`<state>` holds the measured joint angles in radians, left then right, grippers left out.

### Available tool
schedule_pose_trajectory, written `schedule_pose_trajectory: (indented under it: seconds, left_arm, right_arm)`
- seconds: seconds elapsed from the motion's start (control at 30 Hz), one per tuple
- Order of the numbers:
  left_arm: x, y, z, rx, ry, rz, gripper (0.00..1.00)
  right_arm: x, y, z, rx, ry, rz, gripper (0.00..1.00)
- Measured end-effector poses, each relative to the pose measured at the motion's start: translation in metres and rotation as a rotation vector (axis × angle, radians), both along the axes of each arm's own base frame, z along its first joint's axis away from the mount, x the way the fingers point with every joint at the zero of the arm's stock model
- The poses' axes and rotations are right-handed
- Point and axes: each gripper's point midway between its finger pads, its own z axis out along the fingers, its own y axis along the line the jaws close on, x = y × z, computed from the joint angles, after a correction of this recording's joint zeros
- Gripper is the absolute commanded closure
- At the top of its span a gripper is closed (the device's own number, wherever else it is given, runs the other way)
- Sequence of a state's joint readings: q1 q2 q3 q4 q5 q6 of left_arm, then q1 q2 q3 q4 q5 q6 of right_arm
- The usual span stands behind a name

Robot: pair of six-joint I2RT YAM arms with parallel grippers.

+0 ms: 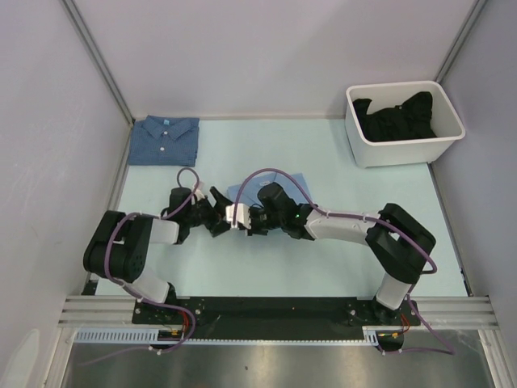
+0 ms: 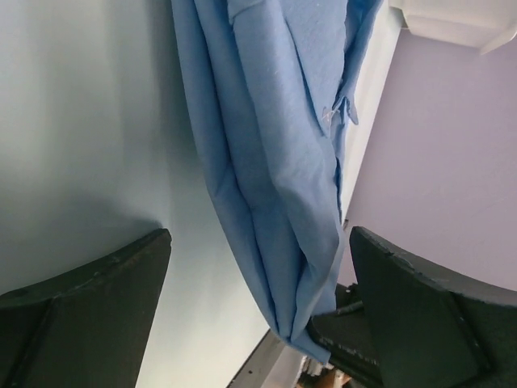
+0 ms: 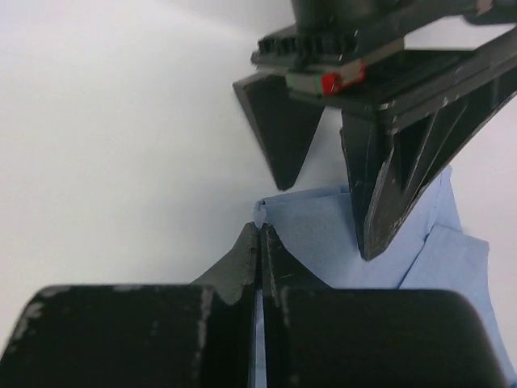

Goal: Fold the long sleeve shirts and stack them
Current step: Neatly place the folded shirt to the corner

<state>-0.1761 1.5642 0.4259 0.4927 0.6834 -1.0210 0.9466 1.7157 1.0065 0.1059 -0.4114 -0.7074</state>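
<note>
Shirts numbered two, the denim-blue shirt [image 1: 166, 139] at upper left and the light-blue shirt [image 1: 292, 179] at centre, its edge pinched in the closed right gripper [image 3: 258, 238], the left gripper [image 2: 258, 267] spread wide and empty over it; one white bin [image 1: 404, 149] at upper right held dark clothing [image 1: 400, 115].

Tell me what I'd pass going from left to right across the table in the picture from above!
Dark blue shirt → light blue shirt → white bin holding black clothes.
</note>
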Motion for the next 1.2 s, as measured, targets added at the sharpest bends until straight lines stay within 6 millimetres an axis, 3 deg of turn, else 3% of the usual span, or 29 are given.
schedule_pose_trajectory:
  seconds: [0.13,0.23,0.43,0.47,0.57,0.67,0.7,0.77,0.8,0.83,0.87,0.93,0.97,1.07,1.2]
  left_arm:
    - [0.006,-0.002,-0.003,-0.022,0.032,0.020,0.16]
    - [0.018,-0.005,-0.005,-0.026,0.045,0.023,0.29]
    - [0.054,-0.007,-0.004,0.006,0.030,0.046,0.41]
    - [0.061,-0.007,-0.003,0.017,0.021,0.049,0.49]
    - [0.078,-0.005,-0.001,0.056,0.000,0.054,0.61]
    - [0.091,-0.004,0.002,0.091,-0.015,0.052,0.83]
    - [0.094,-0.004,0.002,0.100,-0.021,0.050,0.99]
    - [0.095,-0.003,0.001,0.119,-0.020,0.040,1.00]
    - [0.096,-0.002,-0.001,0.135,-0.016,0.032,1.00]
    - [0.098,-0.002,-0.002,0.154,-0.014,0.021,1.00]
    - [0.100,-0.001,-0.002,0.176,-0.018,0.008,1.00]
    - [0.111,0.002,0.002,0.246,-0.040,-0.033,1.00]
    - [0.120,0.004,0.008,0.290,-0.069,-0.055,1.00]
    - [0.150,0.012,0.029,0.413,-0.183,-0.097,1.00]
    - [0.185,0.028,0.055,0.571,-0.309,-0.131,1.00]
  right_arm:
    - [0.004,0.012,0.005,0.026,0.004,-0.011,1.00]
    - [0.005,0.016,0.006,0.037,0.011,-0.020,1.00]
    - [0.011,0.023,0.007,0.050,0.026,-0.066,1.00]
    - [0.014,0.026,0.007,0.055,0.027,-0.079,1.00]
    - [0.025,0.037,0.010,0.077,0.014,-0.116,1.00]
    - [0.035,0.043,0.009,0.092,0.001,-0.149,1.00]
    - [0.038,0.045,0.009,0.097,-0.002,-0.161,1.00]
    - [0.042,0.046,0.009,0.104,-0.004,-0.181,0.81]
    - [0.045,0.048,0.009,0.106,-0.002,-0.197,0.64]
    - [0.049,0.049,0.009,0.110,0.003,-0.214,0.55]
    - [0.053,0.048,0.011,0.114,0.007,-0.237,0.35]
    - [0.059,0.047,0.015,0.126,0.026,-0.269,0.16]
    - [0.065,0.043,0.019,0.136,0.036,-0.292,0.01]
    - [0.085,0.020,0.026,0.150,0.073,-0.375,0.00]
    - [0.113,-0.029,0.036,0.157,0.103,-0.508,0.00]
